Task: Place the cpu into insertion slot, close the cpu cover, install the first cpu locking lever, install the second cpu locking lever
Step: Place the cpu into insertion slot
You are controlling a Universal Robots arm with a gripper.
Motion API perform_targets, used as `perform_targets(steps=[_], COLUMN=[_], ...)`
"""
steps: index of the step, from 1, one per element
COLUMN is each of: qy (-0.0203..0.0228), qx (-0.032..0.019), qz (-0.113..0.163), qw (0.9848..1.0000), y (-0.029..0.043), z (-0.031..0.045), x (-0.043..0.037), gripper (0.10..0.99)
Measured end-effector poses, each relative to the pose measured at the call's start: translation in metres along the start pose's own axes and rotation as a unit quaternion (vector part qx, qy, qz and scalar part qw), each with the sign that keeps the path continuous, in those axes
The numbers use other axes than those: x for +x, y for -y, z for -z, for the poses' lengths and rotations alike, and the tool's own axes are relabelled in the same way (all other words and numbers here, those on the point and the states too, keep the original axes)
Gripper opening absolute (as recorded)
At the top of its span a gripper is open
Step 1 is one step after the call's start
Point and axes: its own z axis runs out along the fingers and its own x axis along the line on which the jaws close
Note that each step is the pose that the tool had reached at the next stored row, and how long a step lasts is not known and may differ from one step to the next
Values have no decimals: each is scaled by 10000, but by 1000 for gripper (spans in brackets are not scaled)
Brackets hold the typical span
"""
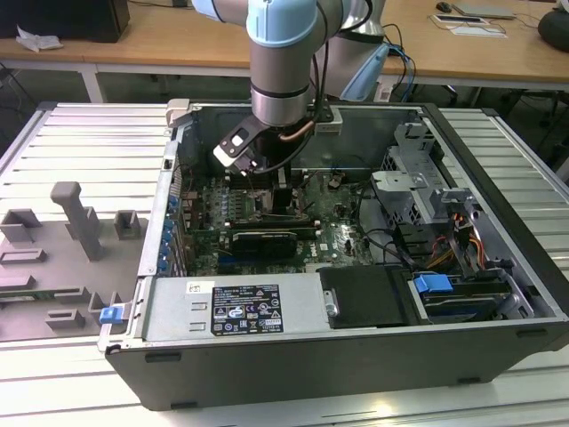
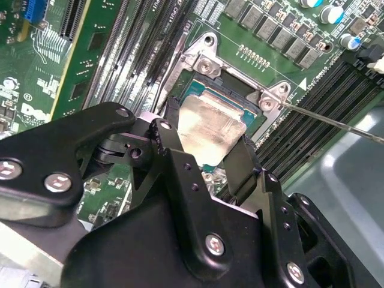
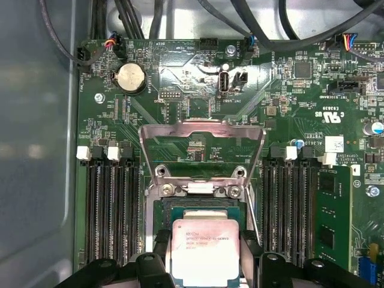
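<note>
Seemingly pinched between the fingers of the gripper (image 2: 207, 153), the cpu (image 2: 210, 129) sits over the insertion slot (image 2: 239, 90), with the cpu cover (image 3: 202, 127) raised beyond it. If let go tilted or misaligned, it could bend socket pins.

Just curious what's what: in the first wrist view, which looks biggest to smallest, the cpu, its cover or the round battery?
1. cover: its frame spans widest.
2. cpu: partly cut off at the picture's edge.
3. battery: clearly smallest.
</note>
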Motion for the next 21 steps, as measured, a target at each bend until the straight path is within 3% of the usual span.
perform_targets(steps=[17, 21], qy=[29, 21], qx=[0, 0], qz=[-14, -15], qw=[10000, 10000], y=[-3, -2], z=[-67, -77], x=[22, 31], gripper=[541, 616])
